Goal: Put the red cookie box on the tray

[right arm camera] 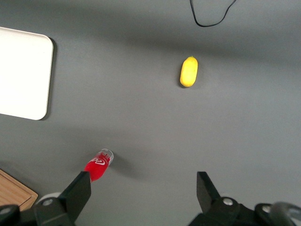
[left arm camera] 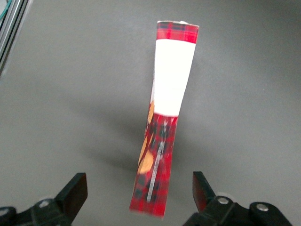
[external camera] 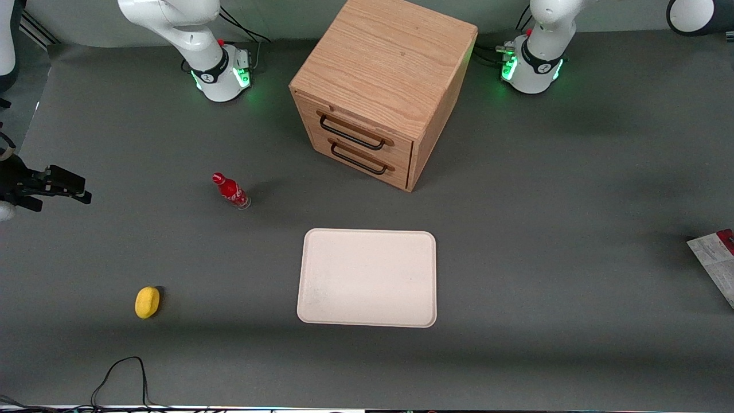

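the red cookie box (external camera: 717,264) lies at the right edge of the front frame, toward the working arm's end of the table, cut off by the frame so only a whitish printed panel and a bit of red show. the tray (external camera: 367,278) sits flat in the lower middle of that frame, well apart from the box, with nothing on it.

from the wrist camera the box (left arm camera: 164,117) appears edge-on, a narrow red plaid strip with a white panel, standing on the grey table (left arm camera: 70,94). the gripper (left arm camera: 140,195) hangs above it with its two black fingers (left arm camera: 75,190) spread wide, one on each side of the box's near end and neither touching it.

in the upper middle of the front frame stands a wooden drawer cabinet (external camera: 384,74) with two black handles. a small red bottle (external camera: 230,191) stands left of centre, and a yellow lemon-like thing (external camera: 147,302) lies at lower left, both toward the parked arm's end.
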